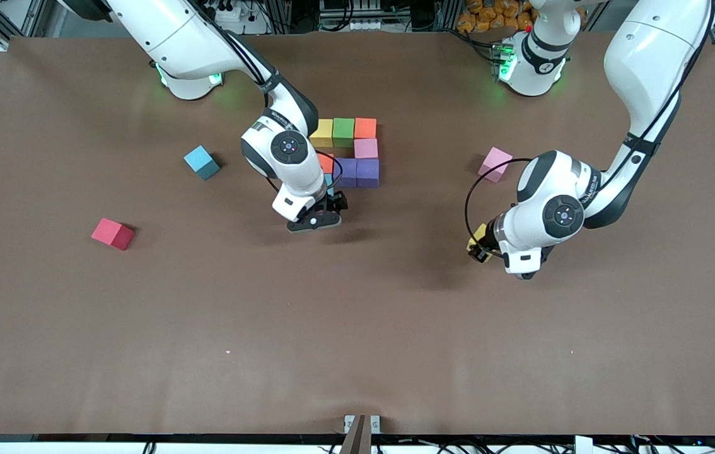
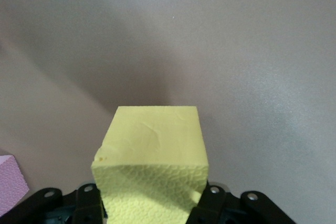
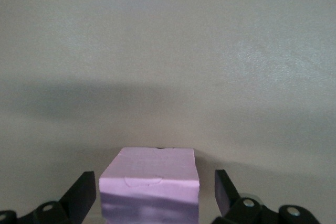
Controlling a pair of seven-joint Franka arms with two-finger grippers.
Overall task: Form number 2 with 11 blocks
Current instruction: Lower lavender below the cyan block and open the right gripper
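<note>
The number 2 (image 1: 352,154) stands partly built in the middle of the table: yellow, green and orange blocks in a row, a pink one (image 1: 366,148) below, then orange and two purple, then a cyan one (image 1: 330,184). My right gripper (image 1: 325,213) is low at that figure's nearer end. It is open, and a pale purple block (image 3: 151,179) sits on the table between its fingers (image 3: 84,192), with a gap on each side. My left gripper (image 1: 481,247), toward the left arm's end, is shut on a yellow block (image 2: 155,140) above the table.
Three loose blocks lie on the brown table (image 1: 357,328): a cyan one (image 1: 201,162) and a red one (image 1: 112,233) toward the right arm's end, and a pink one (image 1: 495,164) beside the left arm, whose corner (image 2: 10,182) shows in the left wrist view.
</note>
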